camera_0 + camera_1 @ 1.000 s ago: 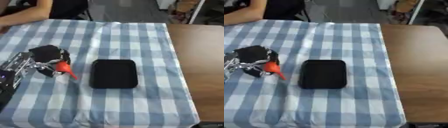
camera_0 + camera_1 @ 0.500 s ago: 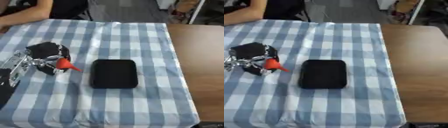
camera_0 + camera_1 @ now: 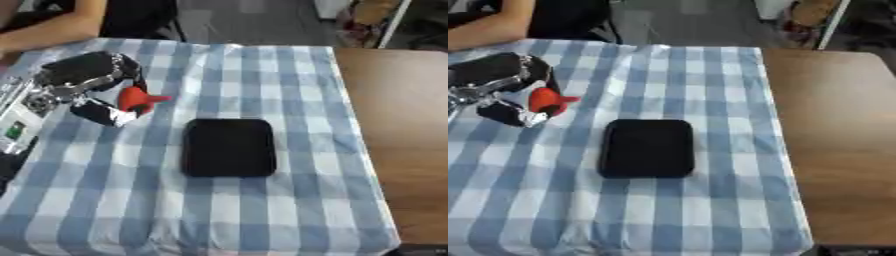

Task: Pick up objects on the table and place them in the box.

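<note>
My left hand (image 3: 87, 82) hovers over the left part of the blue-checked table, its fingers curled round a small red object (image 3: 137, 98) with a pointed tip that sticks out to the right. A flat black tray-like box (image 3: 228, 147) lies in the middle of the cloth, to the right of and below the hand, with nothing in it. My right hand shows in neither view.
The checked cloth (image 3: 262, 215) covers the table; a bare brown table (image 3: 394, 115) adjoins it on the right. A person's arm (image 3: 52, 30) rests at the far left edge.
My left hand has lifted and moved up and slightly right with the red object, whose tip has swung from pointing down-right to pointing right.
</note>
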You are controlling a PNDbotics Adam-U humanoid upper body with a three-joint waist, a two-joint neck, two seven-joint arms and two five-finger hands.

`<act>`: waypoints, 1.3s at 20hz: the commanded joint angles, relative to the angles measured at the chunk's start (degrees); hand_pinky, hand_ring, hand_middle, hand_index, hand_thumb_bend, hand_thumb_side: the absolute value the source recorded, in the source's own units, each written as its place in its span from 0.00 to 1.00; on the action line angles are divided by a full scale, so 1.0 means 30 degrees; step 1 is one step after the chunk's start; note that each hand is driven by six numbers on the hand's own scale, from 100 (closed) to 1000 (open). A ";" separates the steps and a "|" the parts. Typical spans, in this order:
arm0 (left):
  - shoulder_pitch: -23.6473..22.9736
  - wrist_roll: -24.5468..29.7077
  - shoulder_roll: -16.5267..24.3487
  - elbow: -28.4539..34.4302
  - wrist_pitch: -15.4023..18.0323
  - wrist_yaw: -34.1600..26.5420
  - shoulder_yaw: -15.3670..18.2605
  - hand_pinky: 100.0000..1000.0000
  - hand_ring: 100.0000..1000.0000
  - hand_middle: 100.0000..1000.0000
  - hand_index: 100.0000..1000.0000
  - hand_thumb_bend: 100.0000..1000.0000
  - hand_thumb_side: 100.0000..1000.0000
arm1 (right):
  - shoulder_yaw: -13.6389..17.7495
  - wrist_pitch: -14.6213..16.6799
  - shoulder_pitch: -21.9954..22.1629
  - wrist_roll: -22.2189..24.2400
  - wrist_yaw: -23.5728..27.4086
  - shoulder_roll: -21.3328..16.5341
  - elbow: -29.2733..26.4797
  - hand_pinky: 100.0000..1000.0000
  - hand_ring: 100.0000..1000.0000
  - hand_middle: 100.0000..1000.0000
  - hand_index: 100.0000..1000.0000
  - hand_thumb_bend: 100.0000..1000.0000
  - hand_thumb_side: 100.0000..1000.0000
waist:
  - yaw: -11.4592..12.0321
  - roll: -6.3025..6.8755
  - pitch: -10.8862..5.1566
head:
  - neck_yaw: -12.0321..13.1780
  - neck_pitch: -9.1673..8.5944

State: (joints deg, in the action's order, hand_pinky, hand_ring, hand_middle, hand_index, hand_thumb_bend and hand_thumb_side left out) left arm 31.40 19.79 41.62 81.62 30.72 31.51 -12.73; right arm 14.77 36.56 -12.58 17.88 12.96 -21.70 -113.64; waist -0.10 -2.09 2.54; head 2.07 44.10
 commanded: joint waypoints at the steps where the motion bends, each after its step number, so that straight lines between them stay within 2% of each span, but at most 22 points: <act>1: 0.0542 0.0426 0.0660 0.0650 -0.0131 -0.0483 0.0167 0.00 0.04 0.29 0.38 0.00 0.21 | 0.0091 -0.0026 -0.0101 0.0006 0.0023 -0.0478 -0.0317 0.54 0.76 0.81 0.86 0.00 0.33 | -0.0026 0.0062 -0.0259 | 0.0039 0.0006; 7: 0.1061 0.0794 0.0270 0.0716 -0.0102 -0.0758 -0.0136 0.00 0.04 0.29 0.38 0.00 0.21 | 0.0066 -0.0036 -0.0101 0.0031 0.0035 -0.0464 -0.0317 0.54 0.76 0.81 0.86 0.00 0.33 | -0.0026 0.0056 -0.0272 | 0.0082 0.0006; 11: 0.1969 0.1192 -0.0528 0.0335 0.0129 -0.0744 -0.0645 0.00 0.04 0.28 0.38 0.00 0.22 | 0.0031 -0.0046 -0.0097 0.0069 0.0067 -0.0435 -0.0317 0.54 0.76 0.81 0.86 0.00 0.33 | -0.0042 0.0043 -0.0310 | 0.0144 0.0006; 20: 0.4247 0.1753 -0.3179 -0.1295 0.1711 0.0885 -0.2287 0.00 0.05 0.27 0.37 0.00 0.21 | -0.0076 -0.0057 -0.0185 0.0199 0.0204 -0.0387 -0.0317 0.54 0.76 0.81 0.86 0.00 0.33 | -0.0263 0.0032 -0.0301 | 0.0321 0.0006; 26: 0.4776 0.1495 -0.4316 -0.2248 0.2739 0.2125 -0.2978 0.00 0.05 0.27 0.38 0.00 0.20 | -0.0117 -0.0063 -0.0222 0.0281 0.0288 -0.0359 -0.0317 0.54 0.76 0.81 0.86 0.00 0.33 | -0.0372 0.0013 -0.0294 | 0.0341 0.0006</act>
State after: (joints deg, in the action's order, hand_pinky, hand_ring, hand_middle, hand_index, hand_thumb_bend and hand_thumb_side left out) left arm 44.10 24.07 28.67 74.81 37.88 37.14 -21.61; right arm 14.38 36.41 -12.59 18.57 13.51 -21.70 -113.64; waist -1.13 -2.08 2.31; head 2.76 44.11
